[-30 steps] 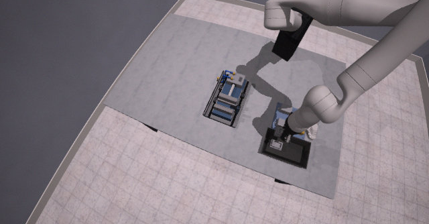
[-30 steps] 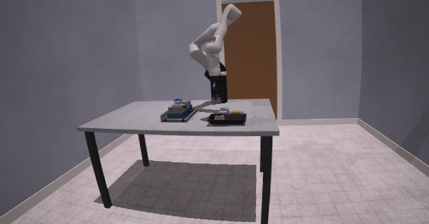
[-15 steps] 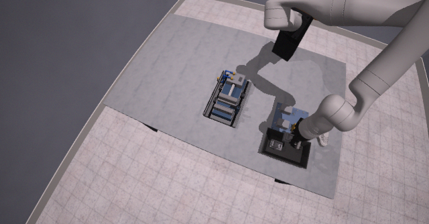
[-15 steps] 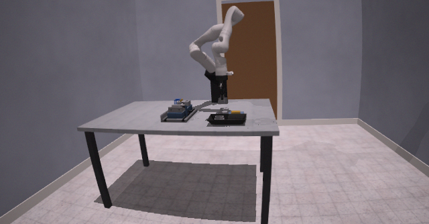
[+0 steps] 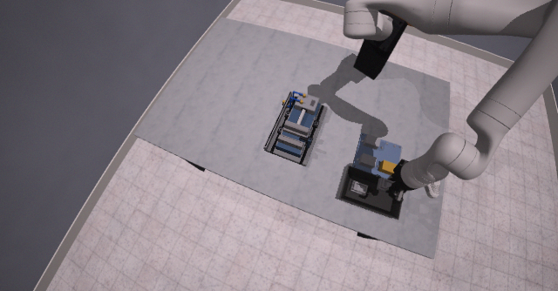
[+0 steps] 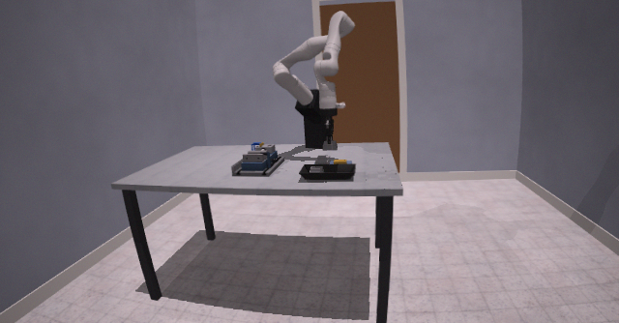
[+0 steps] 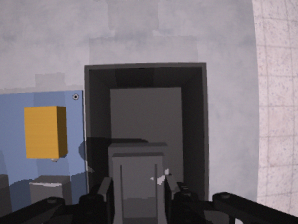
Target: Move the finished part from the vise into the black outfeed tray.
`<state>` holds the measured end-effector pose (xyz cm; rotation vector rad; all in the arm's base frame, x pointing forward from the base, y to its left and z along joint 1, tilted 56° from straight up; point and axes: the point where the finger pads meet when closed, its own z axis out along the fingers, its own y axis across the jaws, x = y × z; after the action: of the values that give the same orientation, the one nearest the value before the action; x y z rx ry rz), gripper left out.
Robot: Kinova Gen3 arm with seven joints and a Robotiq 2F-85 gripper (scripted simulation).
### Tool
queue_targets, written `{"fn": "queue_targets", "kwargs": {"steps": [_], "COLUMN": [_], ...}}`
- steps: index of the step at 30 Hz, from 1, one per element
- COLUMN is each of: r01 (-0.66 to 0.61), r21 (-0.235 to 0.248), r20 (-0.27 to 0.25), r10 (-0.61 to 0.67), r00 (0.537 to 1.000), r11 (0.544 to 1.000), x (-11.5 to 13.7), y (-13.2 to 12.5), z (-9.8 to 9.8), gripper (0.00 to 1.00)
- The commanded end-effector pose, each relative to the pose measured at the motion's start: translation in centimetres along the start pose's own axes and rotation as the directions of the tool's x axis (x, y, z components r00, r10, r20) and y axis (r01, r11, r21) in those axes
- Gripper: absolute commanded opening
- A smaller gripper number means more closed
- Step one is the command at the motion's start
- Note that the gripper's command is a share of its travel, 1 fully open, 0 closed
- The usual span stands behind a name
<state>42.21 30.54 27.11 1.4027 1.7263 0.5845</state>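
My gripper (image 7: 139, 190) is shut on the finished part (image 7: 139, 184), a grey block, and holds it upright over the near end of the black outfeed tray (image 7: 147, 125). In the overhead view the gripper (image 5: 396, 189) hangs over the right side of the tray (image 5: 370, 192). Another pocketed part (image 5: 359, 187) lies in the tray's left side. The held block hides that part in the wrist view. The vise (image 5: 296, 127) stands at the table's middle, left of the tray. From the side view the gripper (image 6: 329, 142) is a little above the tray (image 6: 327, 170).
A blue plate (image 5: 377, 155) lies just behind the tray, carrying a yellow block (image 5: 386, 166) and two grey blocks (image 5: 368, 159). The arm's black base (image 5: 378, 56) stands at the table's far side. The table's right edge is close to the tray.
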Motion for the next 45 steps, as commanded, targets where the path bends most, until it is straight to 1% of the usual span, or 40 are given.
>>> {"fn": "queue_targets", "kwargs": {"steps": [1, 15, 30, 45], "r01": [0.006, 0.007, 0.007, 0.008], "r21": [-0.004, -0.004, -0.003, -0.003], "r20": [0.002, 0.001, 0.002, 0.003], "r10": [-0.006, -0.007, -0.007, -0.008], "r00": [1.000, 1.000, 1.000, 1.000], "r11": [1.000, 1.000, 1.000, 1.000], "x": [0.4, 2.9, 3.9, 4.1], "y": [0.2, 0.8, 0.9, 1.0], "z": [0.0, 0.0, 0.0, 0.0], "gripper": [0.00, 0.00, 0.00, 0.00]}}
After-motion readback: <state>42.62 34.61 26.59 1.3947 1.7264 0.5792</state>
